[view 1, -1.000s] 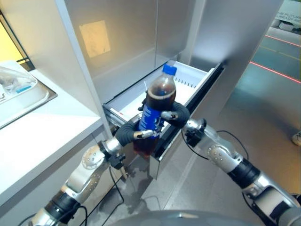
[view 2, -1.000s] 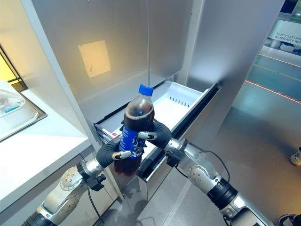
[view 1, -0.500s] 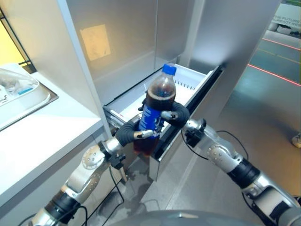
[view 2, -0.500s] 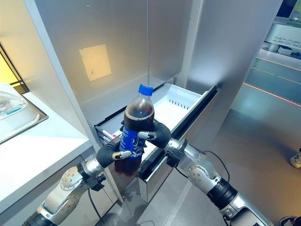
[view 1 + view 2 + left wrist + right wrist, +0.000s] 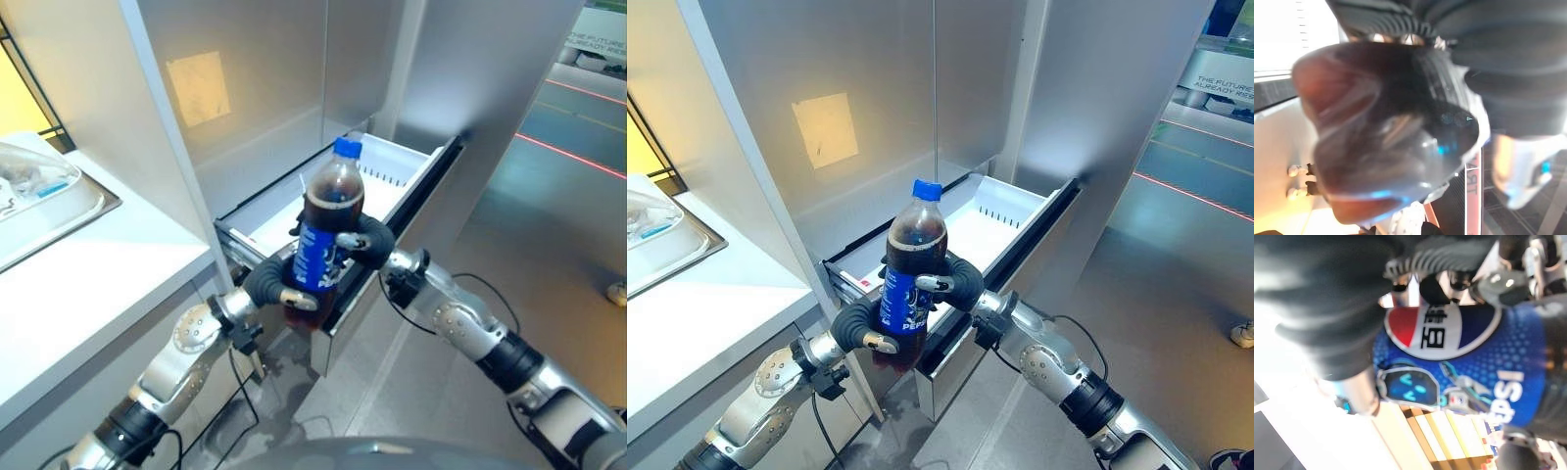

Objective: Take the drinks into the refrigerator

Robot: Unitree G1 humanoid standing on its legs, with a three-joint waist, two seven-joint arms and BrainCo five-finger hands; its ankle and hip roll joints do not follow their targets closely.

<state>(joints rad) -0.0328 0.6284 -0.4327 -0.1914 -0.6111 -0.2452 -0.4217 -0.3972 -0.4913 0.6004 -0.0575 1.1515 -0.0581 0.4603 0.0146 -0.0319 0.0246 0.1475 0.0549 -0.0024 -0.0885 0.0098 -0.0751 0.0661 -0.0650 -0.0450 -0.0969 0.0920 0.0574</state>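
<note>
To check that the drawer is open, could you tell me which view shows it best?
The right eye view: the white drawer stands pulled out behind the cola bottle, its floor visible. The left eye view shows the same, more hidden by the bottle. The wrist views show only slivers.

Dark cola bottle (image 5: 911, 269), blue cap and label, white drawer (image 5: 1004, 211)

— How do the robot's arms stand?
— Both reach forward and meet in front of it, bent at the elbow.
— And the hands?
— The left hand (image 5: 266, 284) is open from below and the left, the right hand (image 5: 364, 241) higher, only the right one closed round the bottle (image 5: 321, 233).
</note>
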